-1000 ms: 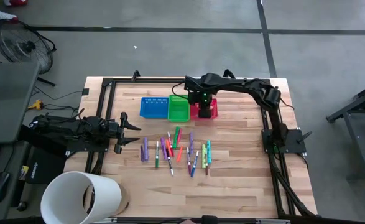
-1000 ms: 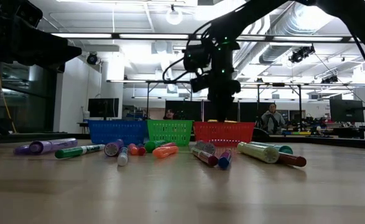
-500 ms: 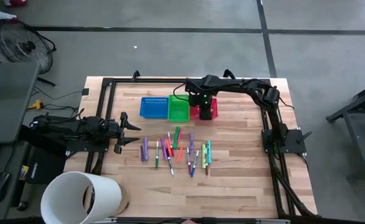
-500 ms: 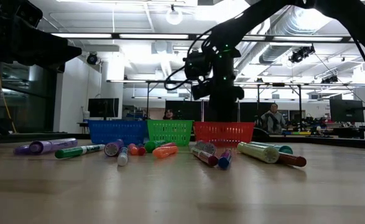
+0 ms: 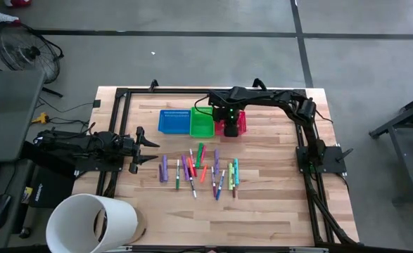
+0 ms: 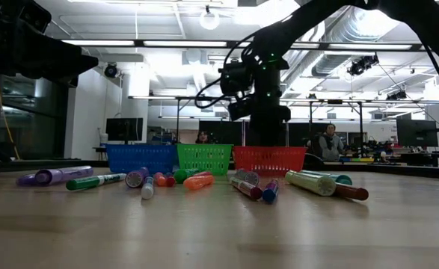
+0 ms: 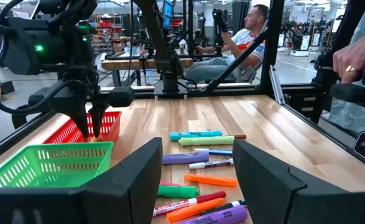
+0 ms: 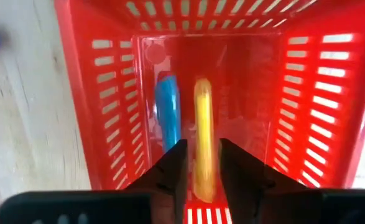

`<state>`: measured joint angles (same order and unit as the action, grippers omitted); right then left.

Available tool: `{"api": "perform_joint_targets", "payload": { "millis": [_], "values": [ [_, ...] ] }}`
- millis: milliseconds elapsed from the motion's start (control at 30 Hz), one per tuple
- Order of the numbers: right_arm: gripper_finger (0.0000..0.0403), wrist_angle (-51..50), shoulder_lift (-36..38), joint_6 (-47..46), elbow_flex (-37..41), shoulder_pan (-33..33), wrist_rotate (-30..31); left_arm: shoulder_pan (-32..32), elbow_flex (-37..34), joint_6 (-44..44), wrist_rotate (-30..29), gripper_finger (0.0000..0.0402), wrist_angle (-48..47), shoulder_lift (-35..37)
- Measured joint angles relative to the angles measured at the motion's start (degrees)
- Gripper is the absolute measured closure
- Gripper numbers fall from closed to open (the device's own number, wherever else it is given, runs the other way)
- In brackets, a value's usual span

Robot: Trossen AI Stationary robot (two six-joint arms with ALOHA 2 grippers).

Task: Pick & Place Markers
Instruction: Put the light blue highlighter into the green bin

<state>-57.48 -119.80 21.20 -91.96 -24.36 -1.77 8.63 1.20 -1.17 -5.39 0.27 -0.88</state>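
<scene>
The right claw (image 8: 199, 163) hangs low inside the red basket (image 5: 243, 121), lower than it stood a second ago, when it was still above the rim. Its fingers (image 8: 173, 168) have begun to part: they stand slightly apart on either side of a yellow marker (image 8: 202, 137), which looks blurred, as if dropping free, beside a blue marker (image 8: 167, 118) lying on the basket floor. I judge this to be the release, so one more marker goes into the red basket and the arm is then free to fetch another.

The left claw (image 5: 150, 147) waits at the bench's left edge with its fingers half open and nothing between them, unmoved over the last second.

The rest of the markers (image 5: 199, 169) lie scattered on the bench (image 5: 276, 211) in front of the blue basket (image 5: 172, 121), green basket (image 5: 202, 123) and red basket, untouched, so most of the sorting remains.

No brand, label or writing can be read on the markers or baskets; any print is too small to make out.
</scene>
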Motion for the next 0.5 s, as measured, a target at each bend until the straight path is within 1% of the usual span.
{"api": "perform_joint_targets", "payload": {
  "millis": [200,300,400,500],
  "values": [
    [0.0279,0.1,0.8,-4.2,0.0,0.2,0.3,0.0,0.0,0.0,0.0,0.0206,0.0,0.0],
    [0.0271,0.3,3.0,-8.8,0.0,0.3,2.9,0.0,0.0,0.0,0.0,0.0206,0.0,0.0],
    [0.0270,-0.6,5.2,-16.1,0.0,0.3,6.3,0.0,0.0,0.0,0.0,0.0206,0.0,0.0],
    [0.0269,-3.1,7.5,-26.6,0.0,0.3,6.2,0.0,0.0,0.0,0.0,0.0206,0.0,0.0]
  ]
}}
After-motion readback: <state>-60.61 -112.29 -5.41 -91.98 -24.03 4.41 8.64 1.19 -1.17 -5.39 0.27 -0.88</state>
